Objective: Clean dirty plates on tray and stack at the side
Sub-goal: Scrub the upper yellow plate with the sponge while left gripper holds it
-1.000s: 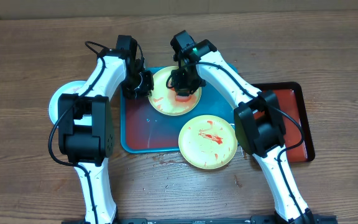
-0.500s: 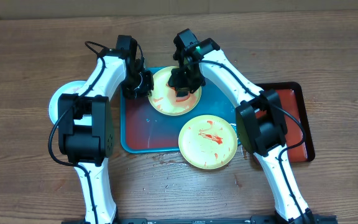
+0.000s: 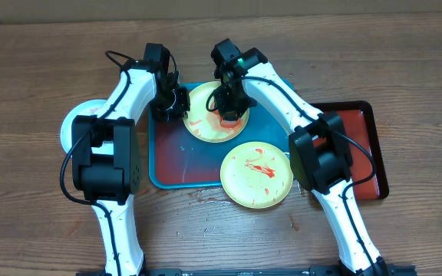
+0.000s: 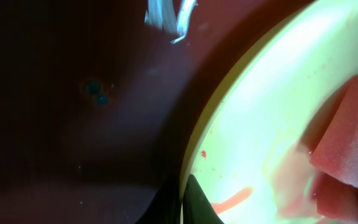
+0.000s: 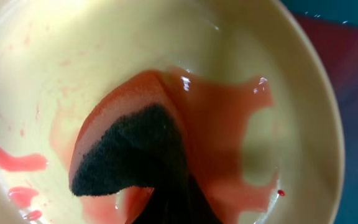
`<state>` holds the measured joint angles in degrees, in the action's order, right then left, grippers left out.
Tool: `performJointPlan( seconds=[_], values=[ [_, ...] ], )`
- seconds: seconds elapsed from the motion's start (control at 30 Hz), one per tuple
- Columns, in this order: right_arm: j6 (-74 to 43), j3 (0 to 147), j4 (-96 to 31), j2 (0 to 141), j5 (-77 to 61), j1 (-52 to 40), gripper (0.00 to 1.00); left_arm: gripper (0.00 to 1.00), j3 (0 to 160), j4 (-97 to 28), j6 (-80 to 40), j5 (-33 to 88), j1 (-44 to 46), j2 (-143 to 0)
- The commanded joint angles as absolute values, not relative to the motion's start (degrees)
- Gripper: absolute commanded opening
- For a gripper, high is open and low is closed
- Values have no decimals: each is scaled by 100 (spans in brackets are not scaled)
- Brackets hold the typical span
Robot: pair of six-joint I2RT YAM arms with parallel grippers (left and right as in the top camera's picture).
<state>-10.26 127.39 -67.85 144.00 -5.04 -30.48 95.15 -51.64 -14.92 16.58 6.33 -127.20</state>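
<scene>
Plates first: the far plate (image 3: 202, 123), yellow-green, sits flat on the far half of the teal tray (image 3: 176, 165), and from overhead both arms cover a good chunk of it. The near plate (image 3: 257, 174), also yellow-green, is at the tray's near right corner, hanging over the rim onto the table (image 3: 405, 61), sauce streaks face up. Off on the left the blue plate (image 3: 69, 126) is on the table, mostly hidden under the left arm, so only a crescent shows. The tray's long side runs left-right, with its right end buried under the right arm and the near plate. The plates are round, so no direction to speak of

The right gripper (image 3: 229, 106) is over the middle of the far plate. Overhead you barely see what it has, but its wrist camera shows it clamped on a sponge (image 5: 123, 146), dark scrubby side toward the camera, pink side pressed into a watery pink smear. The fingers are cut off at the bottom edge

The left gripper (image 3: 173, 103) is at the far plate's left rim. Its wrist view is dark and super close: rim, reddish tray floor, a bit of sponge on the right, a sliver of finger at the bottom. Can't tell if it's pinching the rim or just shut
</scene>
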Motion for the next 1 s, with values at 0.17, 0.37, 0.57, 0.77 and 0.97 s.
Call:
performJointPlan(
  seconds=[0.17,0.37,0.57,0.77,0.97],
  values=[
    [-1013,12748,-6453,14584,-716,-2991,4,4,9386,-5179,-1568,1509,633,-12923],
    [-843,12748,-6490,14584,-1728,-3092,4,4,9386,-5177,-1566,1509,633,-12923],
    [-548,12748,-7004,14584,-1466,-3083,4,4,9386,-5179,-1566,1509,633,-12923],
    [-620,12794,-7122,14584,-342,-2873,4,4,9386,-5177,-1566,1509,633,-12923],
    [-919,12840,-6501,14584,-178,-2766,4,4,9386,-5179,-1566,1509,633,-12923]
  ],
)
